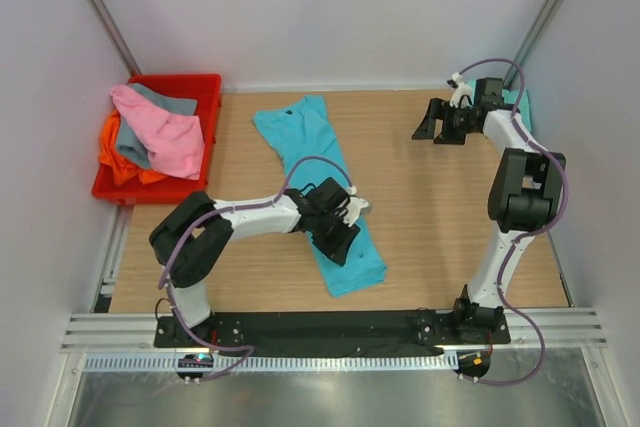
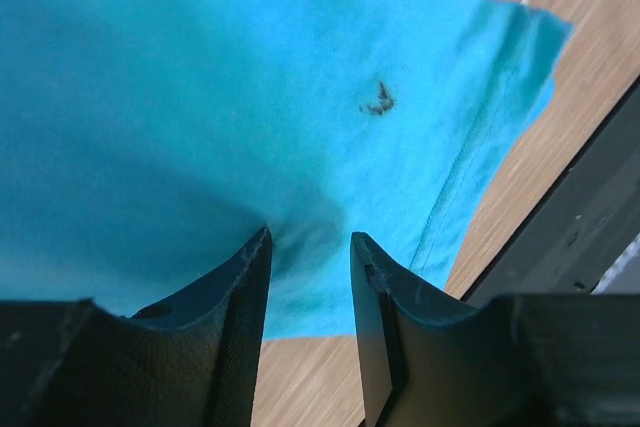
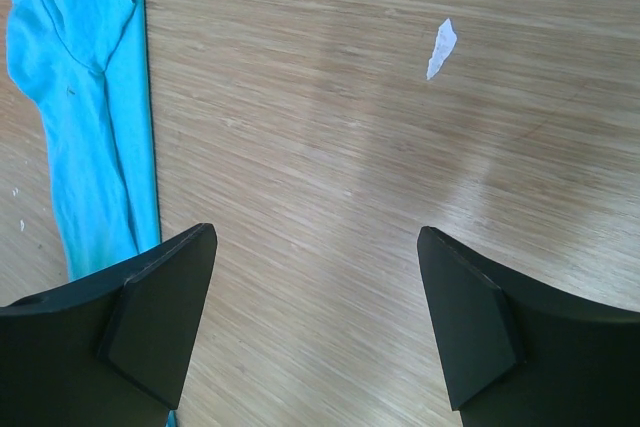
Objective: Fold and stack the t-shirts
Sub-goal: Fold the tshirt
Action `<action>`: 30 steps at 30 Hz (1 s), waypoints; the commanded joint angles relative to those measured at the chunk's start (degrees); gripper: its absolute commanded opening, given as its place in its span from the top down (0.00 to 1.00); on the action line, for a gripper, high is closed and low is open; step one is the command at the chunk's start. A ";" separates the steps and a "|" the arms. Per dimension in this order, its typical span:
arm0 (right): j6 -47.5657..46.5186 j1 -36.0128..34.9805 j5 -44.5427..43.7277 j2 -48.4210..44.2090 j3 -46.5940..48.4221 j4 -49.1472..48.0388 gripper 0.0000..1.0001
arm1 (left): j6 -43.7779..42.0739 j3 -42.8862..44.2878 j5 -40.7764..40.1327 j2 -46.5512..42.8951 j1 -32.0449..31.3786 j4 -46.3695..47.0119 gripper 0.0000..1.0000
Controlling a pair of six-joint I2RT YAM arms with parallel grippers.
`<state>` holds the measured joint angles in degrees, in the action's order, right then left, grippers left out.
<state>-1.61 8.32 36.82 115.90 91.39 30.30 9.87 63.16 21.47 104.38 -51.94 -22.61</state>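
Turquoise t-shirt (image 1: 305, 142) is spread in a long strip on the table (image 1: 430, 207), directly under the left gripper (image 2: 310, 242), whose fingers (image 2: 240, 327) are parted halfway, nothing pinched. Right gripper (image 3: 315, 237) is spread wide, with the t-shirt well to its left. Pink shirt (image 1: 165, 132), grey shirt (image 1: 170, 100) and orange shirt (image 1: 115, 157) are piled in the red crate (image 1: 205, 82), far from both.

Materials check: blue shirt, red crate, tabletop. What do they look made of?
Blue shirt: soft knit cloth, matte; fine weave, stitched hem, wrinkles. Crate: probably plastic, slightly glossy; moulded rim, uniform red. Tabletop: wood or wood-look laminate, satin; straight grain, soft glare.
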 commanded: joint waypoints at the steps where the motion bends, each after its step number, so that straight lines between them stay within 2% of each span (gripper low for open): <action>1: 0.02 -0.14 1.41 -0.67 2.38 0.19 0.12 | -2.48 -3.57 -5.47 -2.16 3.33 -9.02 0.61; 5: -0.85 -0.41 1.77 -0.24 3.08 0.89 0.12 | -4.59 0.46 -9.33 -4.87 6.76 -15.52 0.71; 9: -1.91 -2.68 5.09 2.83 7.21 3.00 0.12 | -4.86 1.53 -11.62 -11.20 12.64 -11.76 0.64; 15: 1.52 -11.38 9.23 12.39 20.38 4.49 0.12 | -3.98 2.50 -7.07 -15.25 15.12 -10.00 0.60; 16: 1.52 -12.52 9.85 13.90 25.54 4.94 0.12 | -2.85 0.93 -5.76 -15.69 15.12 -9.30 0.60; 19: 7.91 -16.48 13.95 21.37 34.62 4.42 0.12 | -1.79 -1.10 -5.13 -17.01 15.29 -8.85 0.60; 25: 20.12 -21.85 20.83 28.41 38.33 -7.61 0.12 | -0.73 -5.57 0.76 -18.95 16.00 -7.10 0.60; 28: 28.82 -23.17 24.70 31.13 38.77 -18.76 0.11 | -0.46 -7.25 2.08 -18.16 16.17 -5.96 0.60; 29: 35.47 -23.34 25.58 31.84 38.86 -25.40 0.11 | -0.55 -7.43 2.34 -18.07 16.17 -5.69 0.60; 30: 38.23 -23.61 26.98 32.46 38.86 -28.78 0.11 | -0.55 -7.78 2.60 -17.81 16.17 -5.17 0.59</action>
<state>21.69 -15.90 57.41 147.61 127.09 18.39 8.80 55.83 20.69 87.83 -36.07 -31.18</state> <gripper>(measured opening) 0.887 0.402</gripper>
